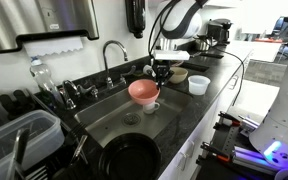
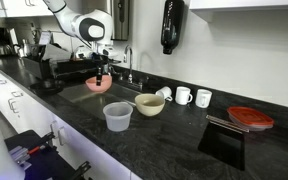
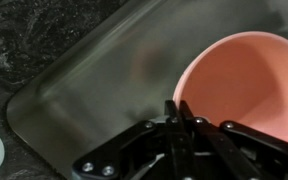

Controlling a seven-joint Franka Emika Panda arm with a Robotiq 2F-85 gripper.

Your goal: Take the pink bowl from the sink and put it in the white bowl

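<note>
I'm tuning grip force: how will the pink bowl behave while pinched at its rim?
The pink bowl looks like thin, smooth plastic, so it is probably light and fairly stiff. The gripper pinches only one rim edge, so the bowl may pivot or slip.

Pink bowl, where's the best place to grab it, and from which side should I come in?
Take the pink bowl by its rim, coming from above. It looks too wide to span, and its thin open wall lets one finger go inside and one outside. The gripper pinches the rim this way over the sink.
</note>
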